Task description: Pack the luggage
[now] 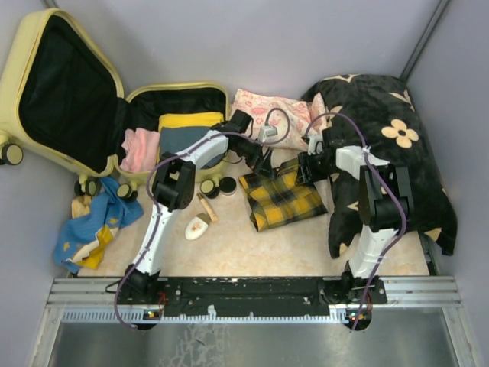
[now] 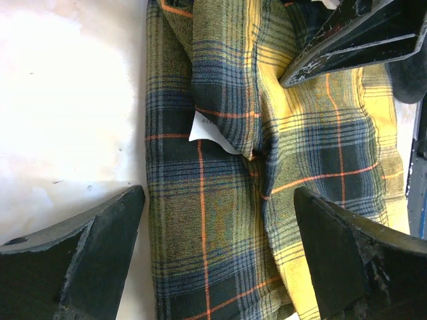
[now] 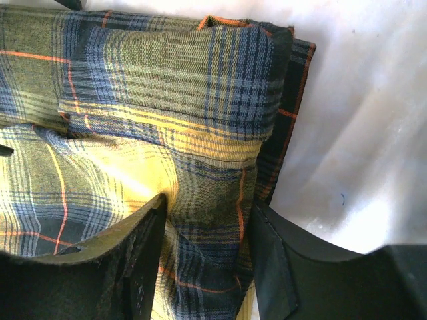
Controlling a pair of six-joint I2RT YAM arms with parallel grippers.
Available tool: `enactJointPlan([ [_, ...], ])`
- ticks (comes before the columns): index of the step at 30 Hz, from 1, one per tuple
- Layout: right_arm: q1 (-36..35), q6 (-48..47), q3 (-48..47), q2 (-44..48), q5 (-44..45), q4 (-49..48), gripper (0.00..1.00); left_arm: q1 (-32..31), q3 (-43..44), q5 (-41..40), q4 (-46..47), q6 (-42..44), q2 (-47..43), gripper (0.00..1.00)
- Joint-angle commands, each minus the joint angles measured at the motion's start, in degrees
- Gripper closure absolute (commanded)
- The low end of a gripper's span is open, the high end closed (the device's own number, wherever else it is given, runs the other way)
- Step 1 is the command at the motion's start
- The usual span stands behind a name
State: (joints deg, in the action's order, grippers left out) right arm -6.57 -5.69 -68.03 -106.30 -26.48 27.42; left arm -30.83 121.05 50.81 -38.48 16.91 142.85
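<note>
Currently the luggage (image 1: 17,73) is lying open at the far left, apart from both claws, which are hovering over a plaid cloth (image 1: 283,200). The left gripper (image 2: 220,193) is gaping fully released above it. The right gripper (image 3: 210,203) is straddling a fold, half closed, but whether it is clamping cannot be told. A yellow garment (image 1: 189,120), a pink garment (image 1: 139,149) and a grey-blue garment (image 1: 179,141) are sitting in the case's lower half.

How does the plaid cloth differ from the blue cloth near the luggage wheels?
The plaid cloth is folded into a rectangle; the blue cloth lies crumpled. The plaid cloth lies mid-table, under the left hand and right hand; the blue cloth lies at the left edge, away from them. Both lie outside the luggage.
</note>
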Motion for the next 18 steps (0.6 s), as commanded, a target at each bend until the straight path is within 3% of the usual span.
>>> enactJointPlan([
  [1,0.26,-0.31,-2.66,-3.22,1.83,-3.17,0.5,0.0,1.58,1.2,-0.9,-0.74,3.52,0.0],
  [6,0.28,-0.81,-4.05,-4.1,1.61,-2.79,0.51,-4.37,0.41,-2.06,-7.69,7.3,3.2,0.0],
  [8,0.3,-0.97,-4.2,-4.18,1.3,-2.8,0.51,-5.9,-1.0,-3.53,-7.51,7.89,2.93,0.06],
  [11,0.34,-1.28,-4.29,-4.11,0.93,-2.36,0.51,-6.97,-1.04,-5.26,-6.54,7.14,3.39,0.27],
  [18,0.3,-1.52,-4.68,-2.45,-0.21,-1.63,0.5,-7.14,-1.43,-8.34,1.49,0.52,0.54,0.9],
])
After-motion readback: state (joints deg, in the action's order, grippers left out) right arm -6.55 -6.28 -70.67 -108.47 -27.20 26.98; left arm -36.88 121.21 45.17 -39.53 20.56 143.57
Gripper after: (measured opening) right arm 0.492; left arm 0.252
